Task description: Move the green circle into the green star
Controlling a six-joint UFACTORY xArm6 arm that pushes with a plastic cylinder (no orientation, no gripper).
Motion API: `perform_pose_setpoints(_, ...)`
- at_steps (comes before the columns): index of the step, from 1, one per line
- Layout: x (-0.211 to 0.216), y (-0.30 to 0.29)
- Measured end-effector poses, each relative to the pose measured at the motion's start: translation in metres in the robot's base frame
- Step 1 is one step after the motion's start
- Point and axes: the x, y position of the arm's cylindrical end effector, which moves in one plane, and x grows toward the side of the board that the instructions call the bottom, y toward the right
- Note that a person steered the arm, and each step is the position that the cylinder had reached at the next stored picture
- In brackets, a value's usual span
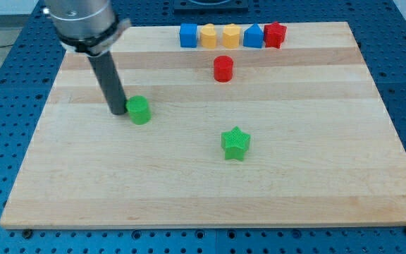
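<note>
The green circle [140,110] is a short green cylinder on the wooden board, left of centre. The green star [235,143] lies lower and to the view's right of it, well apart. My tip [118,111] is at the lower end of the dark rod, touching or almost touching the green circle's left side.
A red cylinder [223,68] stands above the star. Along the view's top edge is a row: a blue cube [188,35], a yellow block [208,35], a second yellow block [230,34], a blue block [253,35] and a red star [275,34]. The wooden board [316,183] lies on a blue perforated table.
</note>
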Motion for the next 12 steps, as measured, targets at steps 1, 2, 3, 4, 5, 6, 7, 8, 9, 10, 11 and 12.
perform_pose_setpoints(1,0.016,0.037)
perform_pose_setpoints(2,0.029,0.069)
perform_pose_setpoints(3,0.017,0.071)
perform_pose_setpoints(4,0.005,0.075)
perform_pose_setpoints(5,0.006,0.104)
perform_pose_setpoints(6,0.012,0.127)
perform_pose_setpoints(7,0.02,0.136)
perform_pose_setpoints(8,0.027,0.141)
perform_pose_setpoints(9,0.03,0.143)
perform_pose_setpoints(10,0.03,0.143)
perform_pose_setpoints(11,0.016,0.134)
perform_pose_setpoints(12,-0.028,0.106)
